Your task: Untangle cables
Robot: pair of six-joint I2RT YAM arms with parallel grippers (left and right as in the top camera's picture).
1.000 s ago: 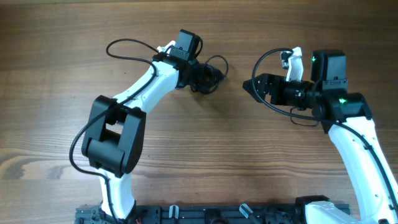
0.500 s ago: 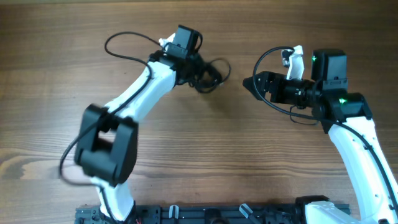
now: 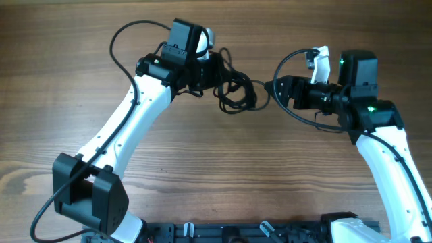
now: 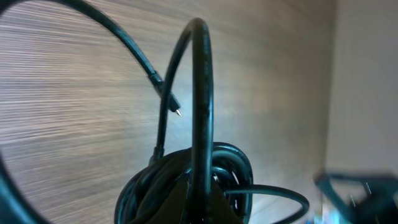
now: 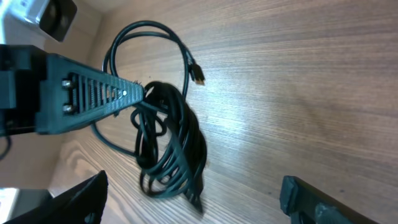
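Lifted up off the table and a little rightward, the cables (image 3: 236,93) hung limp and light from the left gripper (image 3: 219,73), clamped on them; the right gripper (image 3: 270,86) gaped wide; the free plug (image 5: 198,74) looked the best hold.

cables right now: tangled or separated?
Tangled. The right wrist view shows the cables as one clump of overlapping loops, held at the left gripper, with only one plug end sticking free.

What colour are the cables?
The cables are black, clearest in the right wrist view.
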